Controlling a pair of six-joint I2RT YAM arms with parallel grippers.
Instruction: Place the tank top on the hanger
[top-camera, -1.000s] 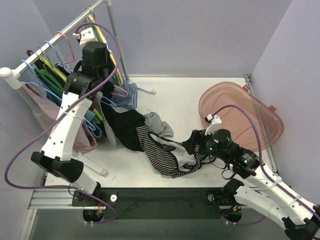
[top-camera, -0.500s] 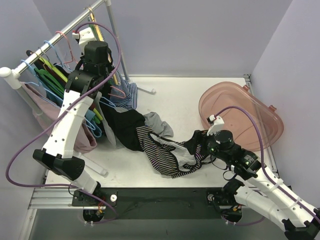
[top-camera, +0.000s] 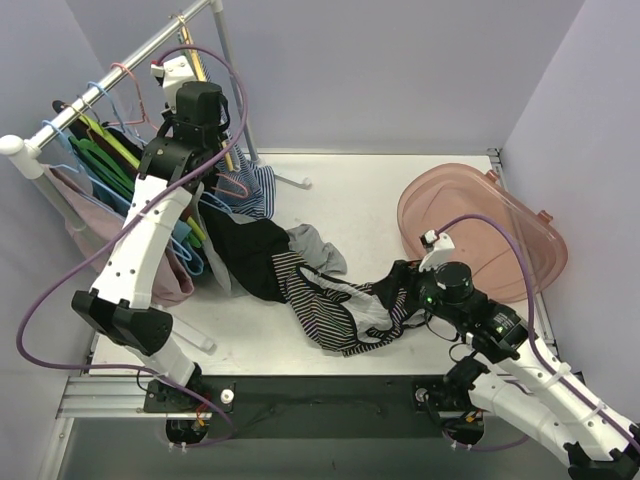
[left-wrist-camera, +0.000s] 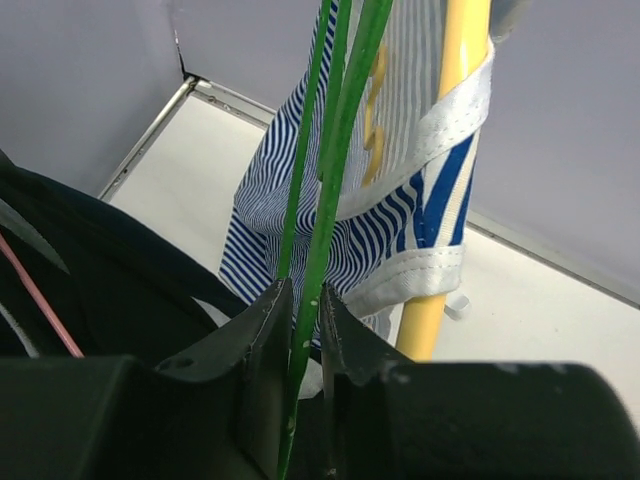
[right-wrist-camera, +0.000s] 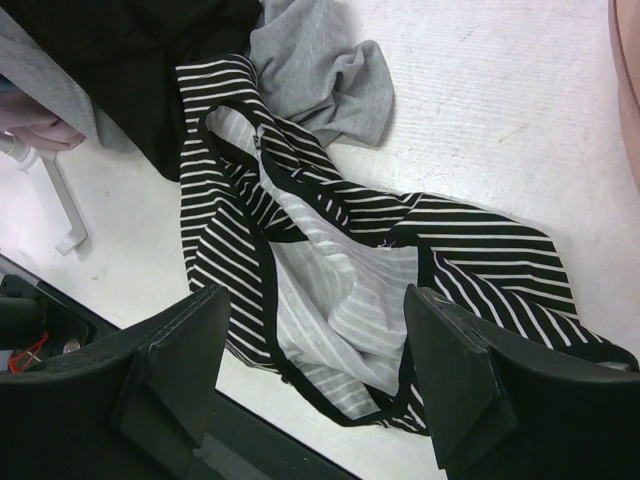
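**Step in hand:** fetching the hanger. My left end effector (left-wrist-camera: 300, 305) is up at the clothes rail (top-camera: 110, 68), its fingers drawn together on the thin green hanger (left-wrist-camera: 338, 150), which runs upward between them.

**Task item:** the tank top (right-wrist-camera: 330, 240) lies crumpled on the bench (top-camera: 380, 195) near the front edge. One dark-edged strap loop is open toward the black cloth (top-camera: 250, 255). It is not on the hanger.

**Right end effector** (right-wrist-camera: 320, 345): fingers wide apart, hovering well above the tank top and gripping nothing.

**Next move, as I judge it:** lift the hanger's hook off the rail and free of its neighbours, the blue-and-white striped garment (left-wrist-camera: 400, 230) and the yellow hanger (left-wrist-camera: 465, 60). The right side then needs a strap, not a bunch of cloth.

**Surface:** white bench, matte and lightly scuffed. A grey cloth (right-wrist-camera: 320, 70) touches the tank top's far end, and a pink translucent tub (top-camera: 480, 220) sits well apart at the right.

**Room:** pale lilac walls close on three sides.
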